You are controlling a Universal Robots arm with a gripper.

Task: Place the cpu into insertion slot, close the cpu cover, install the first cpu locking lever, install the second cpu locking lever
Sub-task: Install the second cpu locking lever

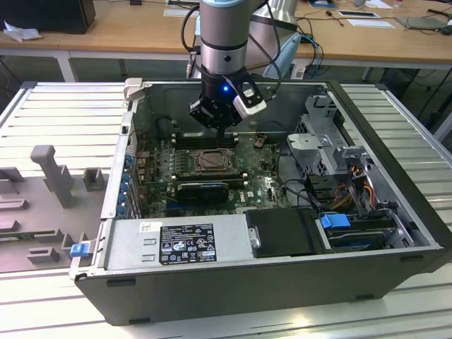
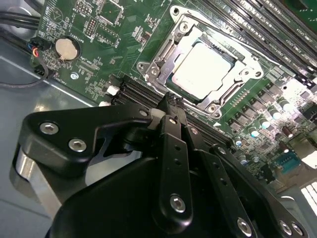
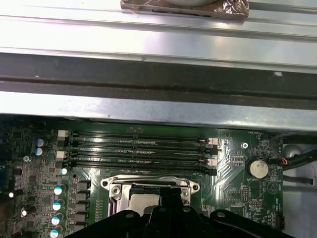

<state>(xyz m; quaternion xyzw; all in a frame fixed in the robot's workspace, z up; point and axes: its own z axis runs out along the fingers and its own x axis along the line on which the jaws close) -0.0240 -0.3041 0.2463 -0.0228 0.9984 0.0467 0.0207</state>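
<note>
One arm hangs over the open computer case [image 1: 395, 212], its gripper [image 2: 171, 106] poised just above the far edge of the insertion slot [image 2: 163, 59] on the green board [image 2: 99, 49]. Its fingers [image 2: 173, 144] are pressed together and hold nothing. Within the slot lies the cpu [image 2: 205, 69], pale top upward, with the cpu cover [image 2: 237, 47] lying flat around it.

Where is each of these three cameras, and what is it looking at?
Exterior view: off the arm, above the open grey computer case; shows the arm and black end effector.
Second wrist view: on the arm, facing the pale silver cpu in its shiny silver metal cpu cover; end effector in front.
First wrist view: on the arm, facing long black memory slots.
All share the green motherboard.
</note>
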